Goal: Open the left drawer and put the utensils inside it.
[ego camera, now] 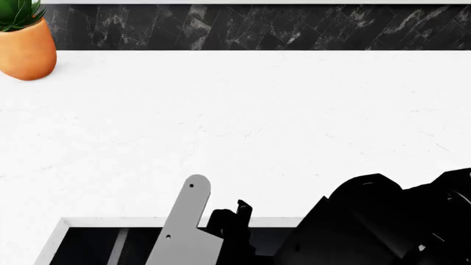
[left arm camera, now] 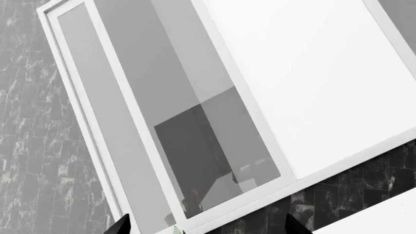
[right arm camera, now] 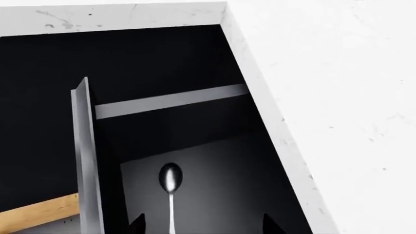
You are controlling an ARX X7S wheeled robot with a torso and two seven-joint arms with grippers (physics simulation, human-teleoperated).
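Observation:
The left drawer [right arm camera: 221,185] stands open under the white countertop [right arm camera: 338,97], its dark grey floor in plain sight. A silver spoon [right arm camera: 170,178] lies on that floor, its thin handle running back towards the camera. My right gripper [right arm camera: 204,224] hovers over the drawer, open, its two dark fingertips wide apart on either side of the spoon's handle and not touching it. In the head view the open drawer [ego camera: 88,245] shows at the bottom edge, with the right gripper [ego camera: 231,221] over it. My left gripper [left arm camera: 208,226] is open and empty, facing a window.
A potted plant [ego camera: 26,52] stands at the counter's far left. Dark tiled wall [ego camera: 257,27] runs behind the countertop [ego camera: 257,110]. A grey flat bar [ego camera: 184,221] with two holes rises over the drawer's rim. The white-framed window [left arm camera: 215,122] fills the left wrist view.

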